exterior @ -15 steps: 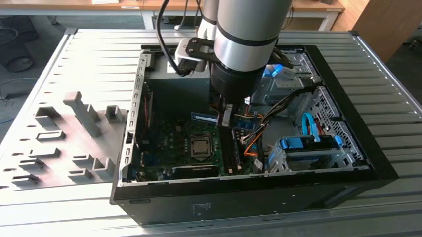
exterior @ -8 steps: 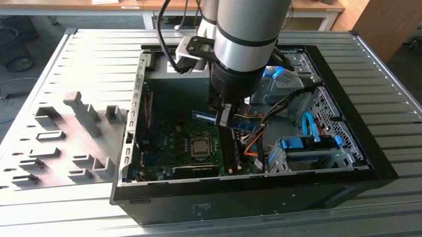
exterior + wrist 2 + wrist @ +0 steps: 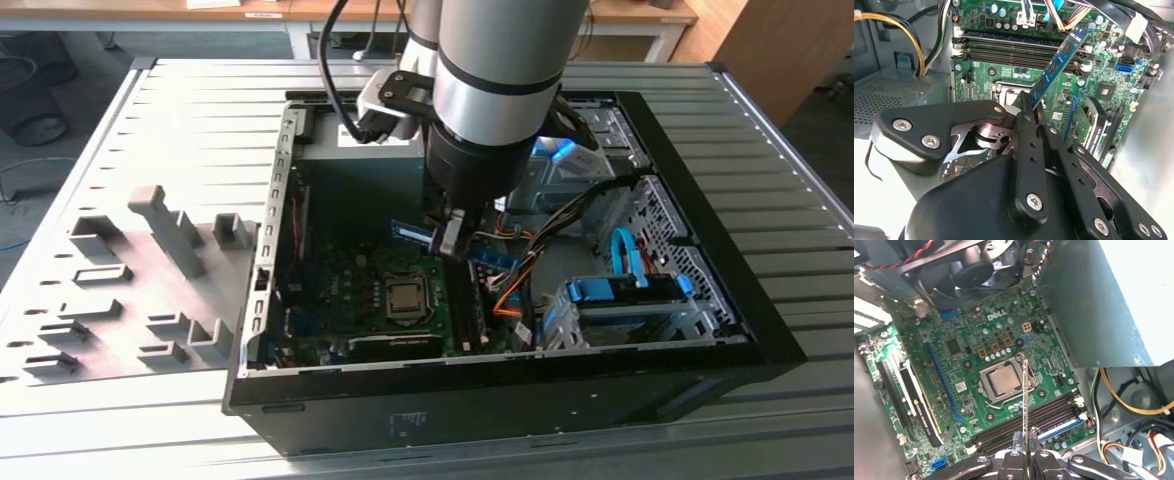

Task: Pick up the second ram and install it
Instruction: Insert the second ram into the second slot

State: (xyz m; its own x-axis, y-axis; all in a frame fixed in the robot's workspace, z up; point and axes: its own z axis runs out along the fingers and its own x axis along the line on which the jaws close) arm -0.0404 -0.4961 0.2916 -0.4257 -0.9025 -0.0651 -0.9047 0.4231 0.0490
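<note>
The hand (image 3: 1031,112) grips the memory stick (image 3: 1059,62) tightly, holding it in the air over the motherboard slots (image 3: 1014,50), not yet seated.

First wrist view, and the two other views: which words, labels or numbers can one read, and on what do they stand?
White logo on the motherboard, beside the fan: a brand mark, not quoted.
Small white sticker on the motherboard: too small to read.
Print on the second ram: blurred.
Label on the computer case, exterior view: too small to read.
</note>
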